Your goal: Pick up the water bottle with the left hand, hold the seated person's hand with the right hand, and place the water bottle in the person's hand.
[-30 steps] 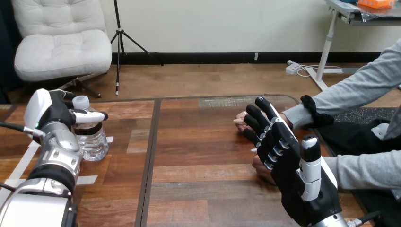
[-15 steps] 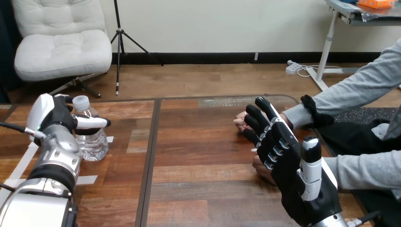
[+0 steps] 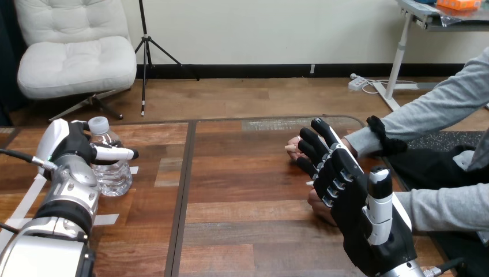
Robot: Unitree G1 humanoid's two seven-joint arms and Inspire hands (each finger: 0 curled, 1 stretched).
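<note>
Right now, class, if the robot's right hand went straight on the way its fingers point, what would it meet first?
That can't be told: the right hand points its straight fingers up and left in the head view, overlapping the person's upper hand there. Depth is unclear, so whether they are in line with that hand, or how far they are from it, doesn't show.

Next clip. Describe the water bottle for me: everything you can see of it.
The water bottle is clear plastic with a white screw cap, ribbed lower walls and what looks like water inside. It stands upright, cap on, on the wooden table near the table's left side. The robot's left hand is at its left, with part of the hand crossing in front of the bottle's shoulder; whether it grips the bottle cannot be told. A pale tape strip lies by its base.
</note>
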